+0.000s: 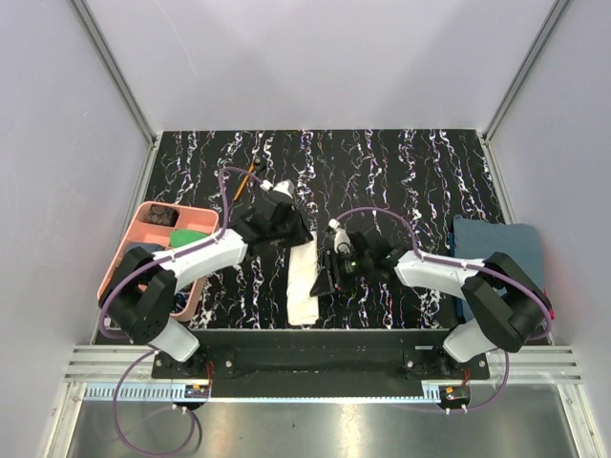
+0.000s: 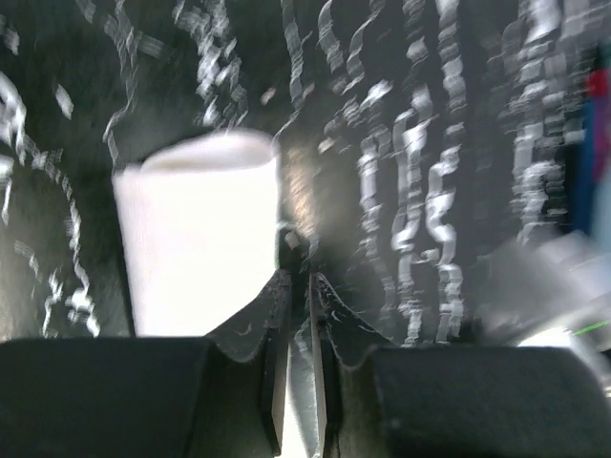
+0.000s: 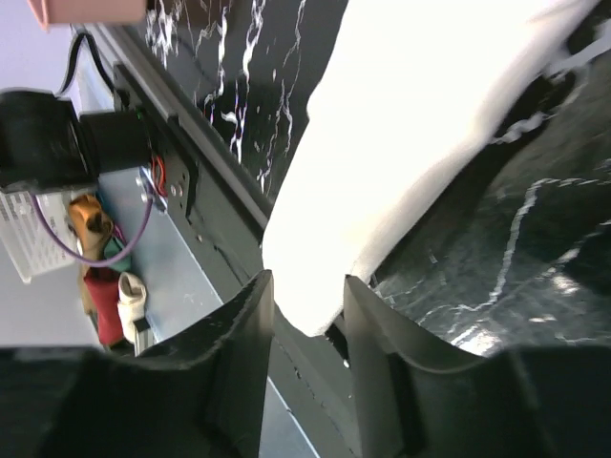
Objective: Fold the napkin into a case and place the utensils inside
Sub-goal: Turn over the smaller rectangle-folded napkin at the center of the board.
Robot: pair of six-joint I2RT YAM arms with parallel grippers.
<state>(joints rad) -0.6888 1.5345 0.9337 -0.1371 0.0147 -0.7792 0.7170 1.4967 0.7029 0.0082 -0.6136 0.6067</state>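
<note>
The cream napkin (image 1: 304, 284) lies as a narrow folded strip, the case, near the table's front edge. It also shows in the left wrist view (image 2: 200, 239) and the right wrist view (image 3: 420, 124). My left gripper (image 1: 284, 221) is at the strip's far end. In the left wrist view it (image 2: 296, 277) is shut on nothing, beside the cloth's edge. My right gripper (image 1: 326, 279) is open, and its jaws (image 3: 307, 286) are over the strip's right edge. The orange-handled stick (image 1: 250, 176) lies at the back left.
A pink compartment tray (image 1: 143, 229) with items stands at the left edge. A dark blue-grey towel (image 1: 501, 250) lies at the right edge. The black front rail (image 1: 305, 343) runs just below the strip's near end.
</note>
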